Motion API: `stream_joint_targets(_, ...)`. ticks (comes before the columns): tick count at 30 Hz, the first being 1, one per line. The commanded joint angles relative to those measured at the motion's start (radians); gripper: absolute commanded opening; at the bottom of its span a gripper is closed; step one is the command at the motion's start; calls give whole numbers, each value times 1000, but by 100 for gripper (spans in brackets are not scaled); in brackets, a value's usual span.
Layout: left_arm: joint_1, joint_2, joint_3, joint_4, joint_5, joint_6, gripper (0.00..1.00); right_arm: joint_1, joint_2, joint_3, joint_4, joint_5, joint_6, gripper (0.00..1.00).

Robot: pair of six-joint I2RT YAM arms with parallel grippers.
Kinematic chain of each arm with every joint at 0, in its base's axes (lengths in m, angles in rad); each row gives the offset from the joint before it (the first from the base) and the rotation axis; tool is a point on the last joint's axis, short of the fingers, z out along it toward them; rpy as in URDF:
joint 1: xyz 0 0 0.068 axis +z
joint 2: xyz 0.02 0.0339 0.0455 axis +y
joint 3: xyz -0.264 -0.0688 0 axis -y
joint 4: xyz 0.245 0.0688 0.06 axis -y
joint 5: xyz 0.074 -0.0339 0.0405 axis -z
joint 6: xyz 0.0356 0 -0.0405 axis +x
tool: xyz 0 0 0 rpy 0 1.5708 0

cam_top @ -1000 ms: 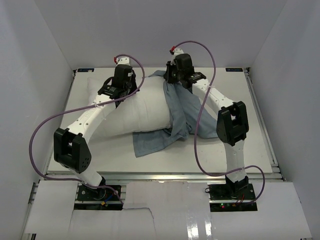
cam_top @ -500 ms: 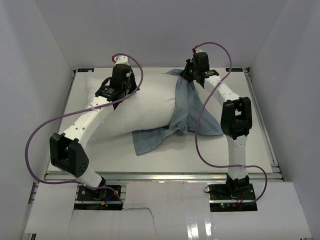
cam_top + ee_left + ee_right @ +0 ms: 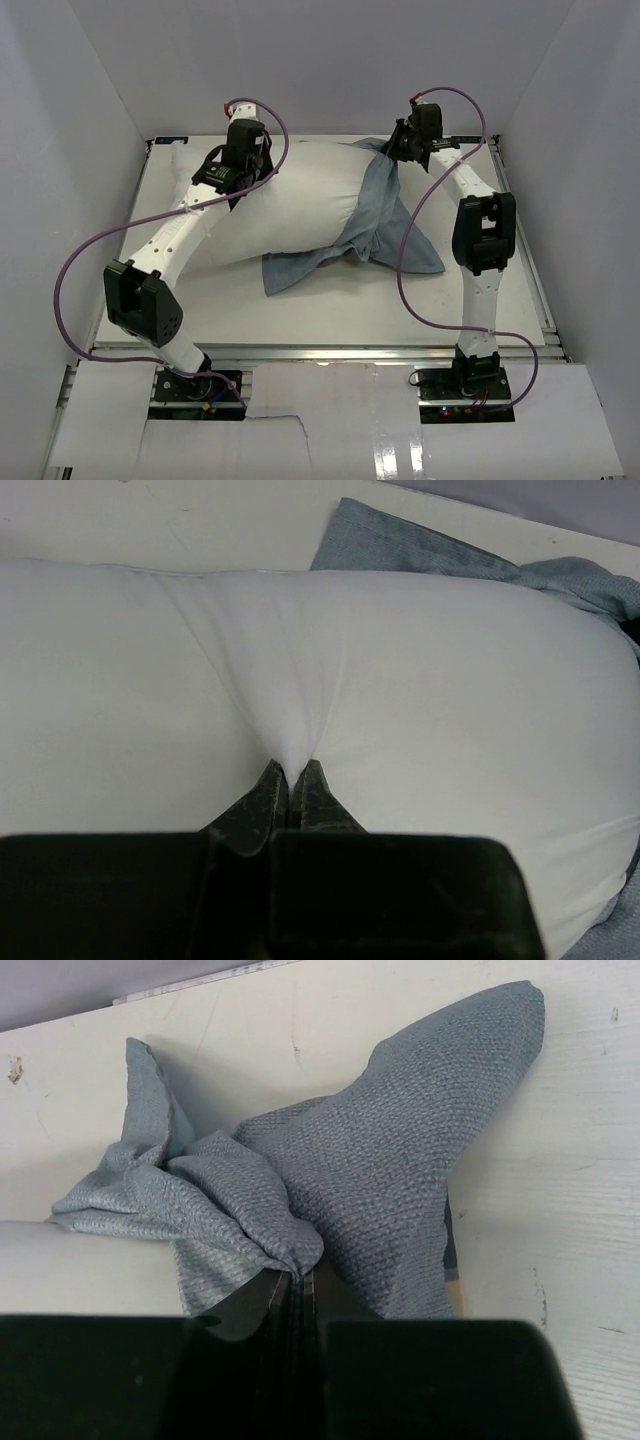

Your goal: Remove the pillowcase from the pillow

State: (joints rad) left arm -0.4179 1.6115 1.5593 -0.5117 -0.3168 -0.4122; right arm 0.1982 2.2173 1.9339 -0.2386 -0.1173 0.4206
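Right gripper (image 3: 395,153) shifted toward upper right, fingers clamped on pillowcase (image 3: 385,215); left gripper (image 3: 290,778) pinches pillow (image 3: 290,210). Removal looks nearly done.

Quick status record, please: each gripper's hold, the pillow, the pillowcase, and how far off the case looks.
left gripper: shut, pinching a fold of the pillow
right gripper: shut on the pillowcase, at the far side of the table
pillow: lying across the table, most of it bare white
pillowcase: grey-blue side out, bunched over the pillow's right end, one flap trailing under its near edge
progress: mostly off; cannot tell whether the right end is inside
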Motion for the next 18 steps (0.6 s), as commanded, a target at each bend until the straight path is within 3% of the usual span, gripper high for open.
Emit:
stream_joint_targets(1,79,-68,90,-19,-179,53,0,-140,10,-3,18,147,-54,8)
stream_joint_targets(7,83,-56,99,-30,-209,61,0,-155,-10,-15,1,189,-66,8)
stream_joint_targets(9,87,-58,93,-25,-202,56,0,-158,-22,-29,21,115,-75,8)
stream_joint_targets(11,88,-45,93,-16,-131,55,0,-157,-33,-29,85,-146,-124,12)
stream_joint_targets(12,88,-36,97,-16,-119,46,0,-152,-41,-17,78,-191,-137,30)
stream_joint_targets(14,88,-15,111,-16,-96,39,0,-128,-89,17,24,-254,-202,53)
stream_joint_targets(15,88,-10,116,-16,-93,36,0,-122,-117,20,9,-260,-216,70)
stream_joint_targets(18,88,-1,117,-16,-85,30,0,-118,-275,-76,15,-243,-235,94)
